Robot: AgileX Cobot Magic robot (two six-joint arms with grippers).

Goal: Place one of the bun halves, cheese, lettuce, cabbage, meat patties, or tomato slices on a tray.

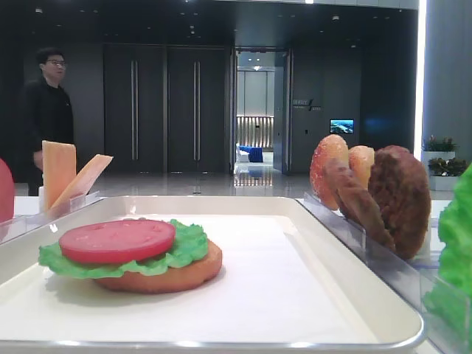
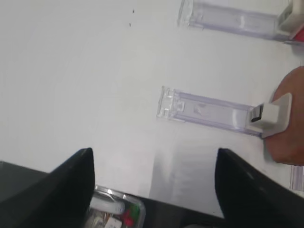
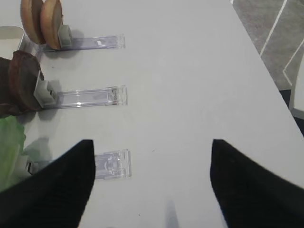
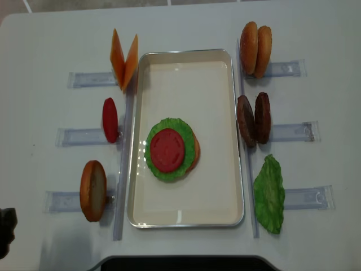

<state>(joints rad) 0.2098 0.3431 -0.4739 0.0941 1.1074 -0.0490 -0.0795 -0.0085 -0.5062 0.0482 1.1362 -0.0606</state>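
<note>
On the white table [image 4: 186, 22] we see both grippers' jaws wide and empty, spare ingredients racked upright for grasping, tomato slice [image 4: 167, 149] stacked centrally on the tray [image 4: 186, 217].

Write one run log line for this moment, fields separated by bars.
tray: bun half, lettuce, tomato slice stacked | left gripper: open, empty | right gripper: open, empty | meat patties: in rack
</note>
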